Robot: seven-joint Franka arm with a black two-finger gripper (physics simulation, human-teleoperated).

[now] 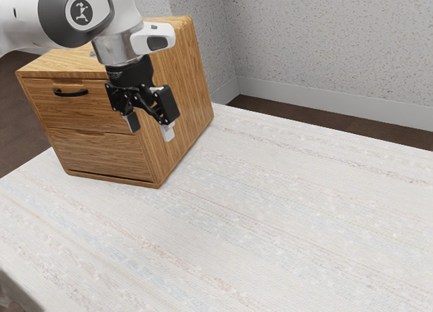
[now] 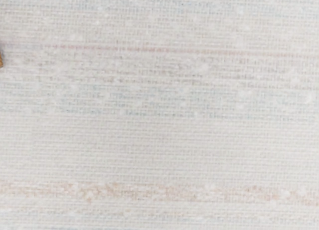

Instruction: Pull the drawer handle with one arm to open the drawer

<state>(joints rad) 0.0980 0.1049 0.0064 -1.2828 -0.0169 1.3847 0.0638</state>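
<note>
Fingers [image 1: 169, 130] of the black two-finger gripper [image 1: 151, 126] stand spread wide, holding nothing, before the front corner of the light wooden two-drawer cabinet [image 1: 181, 68]. The small black curved drawer handle [image 1: 70, 92] sits on the upper drawer front, apart from the gripper toward the exterior view's left. The wrist view adds the white woven tabletop [image 2: 159, 115] close beneath the gripper.

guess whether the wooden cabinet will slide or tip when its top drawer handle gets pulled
The cabinet looks squat and broad-based, so it probably won't tip. Nothing visible pins it to the table, so it may slide. The handle looks thin and rigid.
</note>
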